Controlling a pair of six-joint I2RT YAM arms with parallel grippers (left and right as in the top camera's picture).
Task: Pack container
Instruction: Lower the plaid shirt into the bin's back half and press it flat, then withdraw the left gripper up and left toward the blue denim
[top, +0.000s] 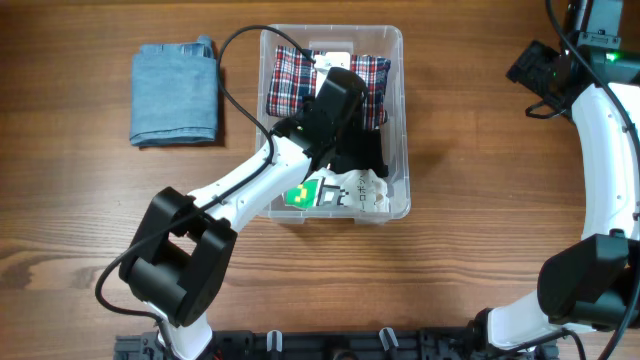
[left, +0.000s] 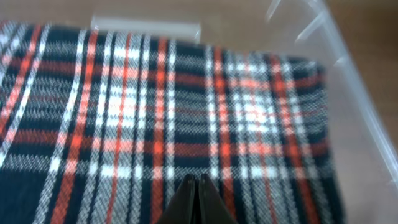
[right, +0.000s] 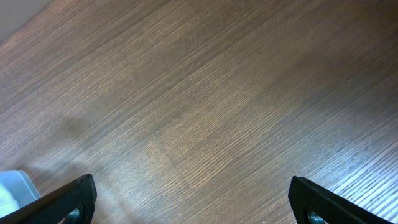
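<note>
While the left hand (left: 199, 190) hangs low inside the container (top: 403, 110), its two fingers are pressed together tip to tip just above the plaid cloth (left: 155, 112). No fabric shows between them, so I cannot tell whether they pinch a fold or only press on it. The container stands on the worktop (top: 480, 200) at the middle, towards the far side. The plaid cloth lies flat in its far half, and something white and green (top: 320, 195) that I cannot make out shows at its near end. A folded blue cloth (top: 175, 95) lies on the worktop to the left, near the container but apart from it. The right hand (right: 193, 199) is spread wide and holds nothing, hovering over bare wood well off to the right. I judge the step in hand to be settling the plaid cloth into the container, with the blue cloth left to pack. The next move likely calls for the left hand to lift straight up clear of the rim without dragging the plaid, then cross left and open for the blue cloth.
</note>
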